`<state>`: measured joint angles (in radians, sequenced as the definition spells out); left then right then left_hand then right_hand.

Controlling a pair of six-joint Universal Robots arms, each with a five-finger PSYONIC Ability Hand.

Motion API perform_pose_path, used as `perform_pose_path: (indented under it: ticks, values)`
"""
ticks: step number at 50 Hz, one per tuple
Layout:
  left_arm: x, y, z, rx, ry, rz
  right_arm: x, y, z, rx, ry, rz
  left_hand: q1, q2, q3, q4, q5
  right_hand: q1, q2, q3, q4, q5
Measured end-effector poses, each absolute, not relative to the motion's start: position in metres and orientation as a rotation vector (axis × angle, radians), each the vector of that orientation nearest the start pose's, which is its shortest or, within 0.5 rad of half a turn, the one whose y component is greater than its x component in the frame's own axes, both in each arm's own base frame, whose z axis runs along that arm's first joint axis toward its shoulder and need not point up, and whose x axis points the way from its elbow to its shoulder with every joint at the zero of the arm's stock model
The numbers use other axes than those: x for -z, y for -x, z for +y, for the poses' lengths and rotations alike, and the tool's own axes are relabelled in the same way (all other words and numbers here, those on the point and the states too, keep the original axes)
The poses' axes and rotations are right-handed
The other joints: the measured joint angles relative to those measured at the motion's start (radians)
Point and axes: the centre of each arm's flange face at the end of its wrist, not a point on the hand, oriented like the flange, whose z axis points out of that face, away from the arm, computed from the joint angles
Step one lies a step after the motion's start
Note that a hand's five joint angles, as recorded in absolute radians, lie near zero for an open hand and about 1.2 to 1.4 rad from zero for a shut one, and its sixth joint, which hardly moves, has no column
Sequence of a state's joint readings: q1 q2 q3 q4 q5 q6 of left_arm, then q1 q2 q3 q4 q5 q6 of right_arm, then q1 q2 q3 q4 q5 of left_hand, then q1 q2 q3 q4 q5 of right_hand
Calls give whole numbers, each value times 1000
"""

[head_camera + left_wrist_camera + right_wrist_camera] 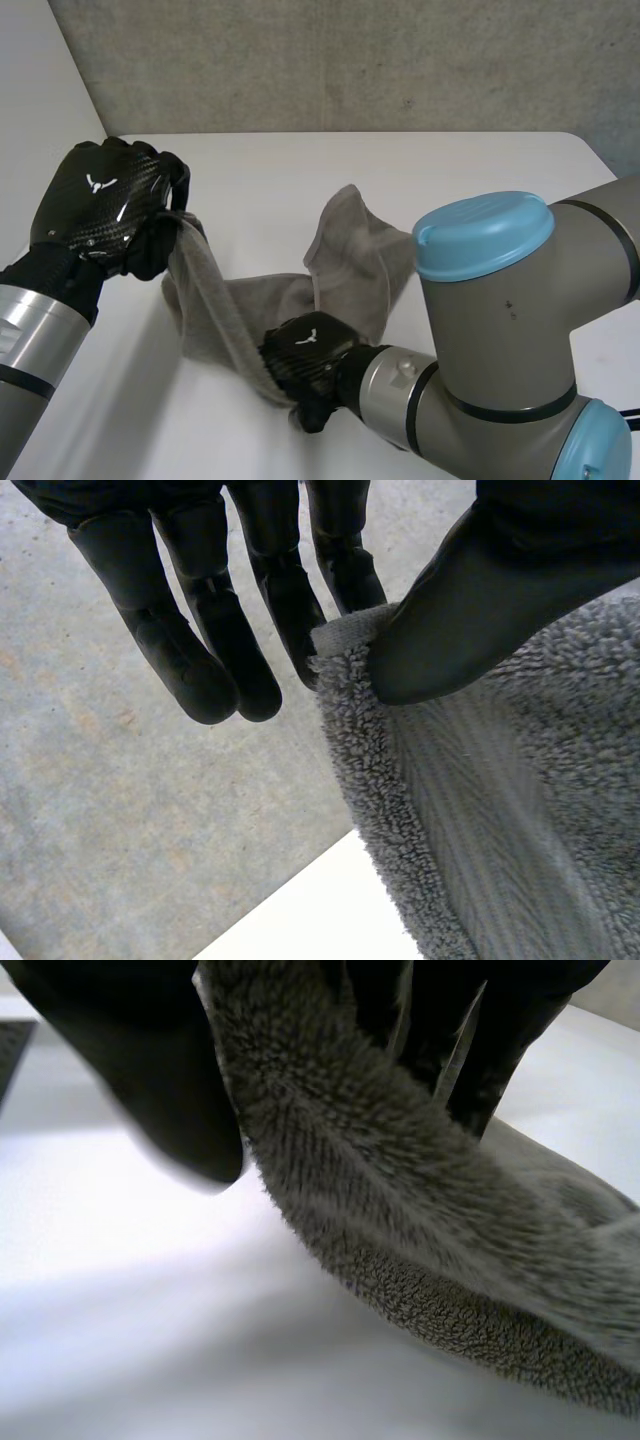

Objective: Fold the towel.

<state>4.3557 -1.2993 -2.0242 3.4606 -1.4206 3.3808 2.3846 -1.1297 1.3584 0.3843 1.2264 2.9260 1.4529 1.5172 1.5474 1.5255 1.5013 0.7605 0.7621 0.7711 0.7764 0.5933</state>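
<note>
A grey towel (352,262) lies crumpled on the white table (470,165), with one part standing up in a peak. My left hand (100,205) is raised at the left and pinches a towel corner (350,645) between its thumb (480,590) and a finger. From there a stretched band of towel runs down to my right hand (305,360), low near the table's front. In the right wrist view that towel band (400,1200) passes between the thumb (140,1060) and the fingers (470,1040), which close round it.
A grey wall (350,60) rises behind the table's far edge. Bare table surface lies beyond the towel and to its left. My right arm's large elbow (500,300) stands over the front right of the table.
</note>
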Motion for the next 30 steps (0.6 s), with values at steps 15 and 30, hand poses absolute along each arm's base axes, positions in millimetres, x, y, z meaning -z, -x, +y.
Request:
perform_pose_path:
  ticks: [15, 30]
  values:
    - [-276, 216, -188, 2485, -783, 2029, -232, -344, -183, 1283, 1206, 1978, 0, 0, 0, 0, 0, -506, -487, -505, -502, -549]
    - [-275, 215, -186, 2482, -783, 2035, -236, -346, -234, 1501, 1340, 1917, 0, 0, 0, 0, 0, -508, -487, -505, -502, -530]
